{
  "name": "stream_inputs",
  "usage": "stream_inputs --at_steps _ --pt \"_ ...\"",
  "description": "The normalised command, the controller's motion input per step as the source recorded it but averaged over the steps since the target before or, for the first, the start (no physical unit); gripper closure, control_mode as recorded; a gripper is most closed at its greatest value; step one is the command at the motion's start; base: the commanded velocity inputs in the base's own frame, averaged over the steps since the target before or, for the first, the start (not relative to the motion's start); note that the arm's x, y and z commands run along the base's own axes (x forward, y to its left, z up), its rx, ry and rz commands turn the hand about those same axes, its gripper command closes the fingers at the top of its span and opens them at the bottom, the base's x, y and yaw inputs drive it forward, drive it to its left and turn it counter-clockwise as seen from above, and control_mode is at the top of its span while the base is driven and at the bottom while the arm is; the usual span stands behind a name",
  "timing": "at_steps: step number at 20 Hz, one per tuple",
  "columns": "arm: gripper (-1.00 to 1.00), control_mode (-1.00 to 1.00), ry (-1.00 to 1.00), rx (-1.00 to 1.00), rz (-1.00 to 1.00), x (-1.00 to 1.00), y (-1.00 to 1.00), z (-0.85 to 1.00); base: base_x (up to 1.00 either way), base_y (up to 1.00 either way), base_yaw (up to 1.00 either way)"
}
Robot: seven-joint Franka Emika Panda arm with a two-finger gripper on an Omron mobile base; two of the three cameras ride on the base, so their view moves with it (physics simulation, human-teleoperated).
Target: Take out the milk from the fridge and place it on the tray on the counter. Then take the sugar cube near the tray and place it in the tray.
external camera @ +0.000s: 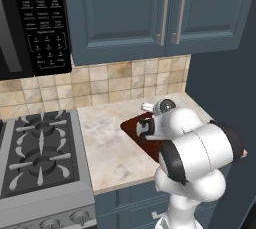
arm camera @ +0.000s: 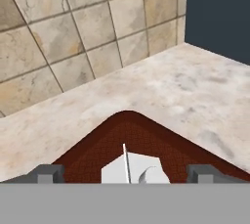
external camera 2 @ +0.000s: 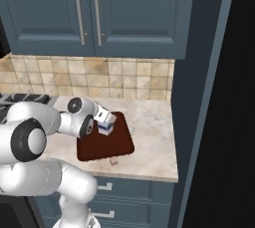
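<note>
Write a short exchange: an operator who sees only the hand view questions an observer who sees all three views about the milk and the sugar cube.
Operator: Is the milk standing upright on the tray?
Observer: Yes. The right base view shows it upright, blue band around its lower half, towards the tray's back edge.
Operator: Where is the sugar cube?
Observer: On the counter, just beyond the tray's near edge, not in the tray.
</note>
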Motion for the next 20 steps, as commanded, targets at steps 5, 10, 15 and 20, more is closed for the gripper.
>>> stream_inputs --at_steps 5,10,15,20 --pt "-1.0 -1.0 -0.03 0.0 0.0 -0.29 -0.05 0.18 0.0 0.0 0.0" --pt "-1.0 -1.0 0.0 0.05 0.0 -0.38 -0.16 0.39 0.0 0.0 0.0" --pt "-1.0 -1.0 0.0 0.08 0.0 -0.33 -0.21 0.52 0.0 0.0 0.0" --pt "-1.0 -1.0 0.01 0.1 0.0 -0.51 -0.14 0.27 0.0 0.0 0.0"
